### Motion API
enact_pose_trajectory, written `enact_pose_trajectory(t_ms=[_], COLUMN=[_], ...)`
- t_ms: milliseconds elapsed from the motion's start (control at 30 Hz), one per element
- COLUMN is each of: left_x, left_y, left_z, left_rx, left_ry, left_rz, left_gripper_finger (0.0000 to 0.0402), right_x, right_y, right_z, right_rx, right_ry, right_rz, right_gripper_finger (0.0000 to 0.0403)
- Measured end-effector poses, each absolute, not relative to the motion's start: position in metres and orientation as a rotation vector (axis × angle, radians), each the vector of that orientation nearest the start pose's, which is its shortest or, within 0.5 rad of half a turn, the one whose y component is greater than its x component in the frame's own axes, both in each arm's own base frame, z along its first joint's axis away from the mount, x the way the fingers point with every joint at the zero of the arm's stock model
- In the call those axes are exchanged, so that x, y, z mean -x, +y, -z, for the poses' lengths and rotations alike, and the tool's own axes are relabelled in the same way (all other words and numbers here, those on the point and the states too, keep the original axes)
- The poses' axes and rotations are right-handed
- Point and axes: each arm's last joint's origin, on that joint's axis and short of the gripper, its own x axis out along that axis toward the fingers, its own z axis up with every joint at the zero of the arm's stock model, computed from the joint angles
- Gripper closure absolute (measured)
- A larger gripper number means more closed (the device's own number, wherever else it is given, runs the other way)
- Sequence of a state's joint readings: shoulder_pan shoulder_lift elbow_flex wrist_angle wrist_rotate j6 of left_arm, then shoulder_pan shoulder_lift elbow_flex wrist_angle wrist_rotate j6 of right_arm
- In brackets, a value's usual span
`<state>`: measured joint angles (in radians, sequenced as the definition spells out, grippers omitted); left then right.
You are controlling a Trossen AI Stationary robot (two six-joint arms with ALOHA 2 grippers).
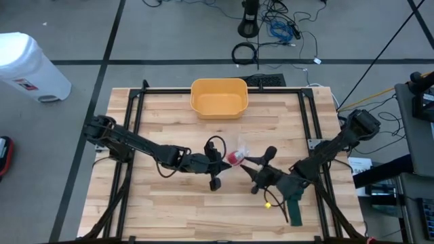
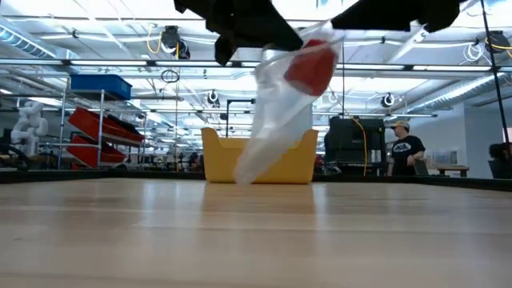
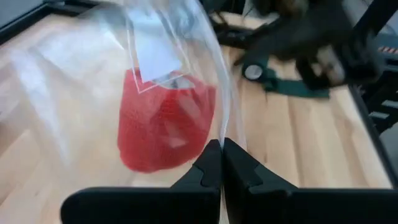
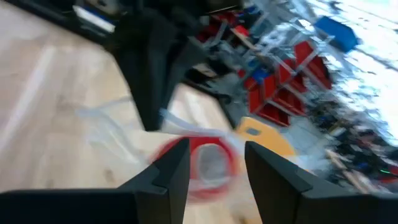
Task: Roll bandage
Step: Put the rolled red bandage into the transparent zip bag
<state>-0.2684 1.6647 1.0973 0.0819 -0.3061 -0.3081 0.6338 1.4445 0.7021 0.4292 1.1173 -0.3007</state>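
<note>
A red bandage roll sits inside a clear plastic bag, held up over the middle of the table. In the low view the bag hangs slanting, with the roll at its upper end. My left gripper is shut on the bag and comes in from the table's left. My right gripper is open just right of the bag. The roll shows beyond the gap between its fingers; I cannot tell whether they touch the bag. My left gripper pinches the clear bag's edge between its two shut fingers, right beside the red roll. The fingers come roughly level from the table's left. The bag is lifted clear of the table, its loose end hanging below.
A yellow bin stands at the table's far middle edge. A dark green strip and a small yellow object lie near the right arm. Black frame rails run along both table sides. A person stands in the room beyond.
</note>
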Motion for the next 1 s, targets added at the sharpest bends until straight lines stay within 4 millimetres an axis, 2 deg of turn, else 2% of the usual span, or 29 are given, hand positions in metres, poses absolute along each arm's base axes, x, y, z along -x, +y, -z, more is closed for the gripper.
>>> enact_pose_trajectory(t_ms=[200,367,500,600,767,1000], left_x=[-0.353,-0.352,-0.352,-0.352,-0.352,-0.353], left_y=[-0.083,-0.082,-0.082,-0.082,-0.081,-0.080], left_z=[-0.240,-0.238,-0.237,-0.237,-0.237,-0.241], left_rx=[0.154,0.181,0.190,0.188,0.187,0.194], left_ry=[0.509,0.551,0.571,0.574,0.577,0.584], left_rz=[-0.121,-0.027,0.007,0.009,0.006,0.020], left_gripper_finger=[0.0402,0.0402,0.0402,0.0402,0.0402,0.0402], right_x=[-0.228,-0.217,-0.212,-0.210,-0.209,-0.221], right_y=[0.149,0.139,0.127,0.121,0.116,0.108], right_z=[-0.236,-0.235,-0.235,-0.234,-0.229,-0.221], right_rx=[0.515,0.535,0.420,0.345,0.334,0.339], right_ry=[0.253,0.349,0.431,0.478,0.535,0.575], right_rz=[0.459,0.323,0.180,0.134,0.121,0.121], right_gripper_finger=[0.0264,0.0264,0.0264,0.0264,0.0264,0.0265])
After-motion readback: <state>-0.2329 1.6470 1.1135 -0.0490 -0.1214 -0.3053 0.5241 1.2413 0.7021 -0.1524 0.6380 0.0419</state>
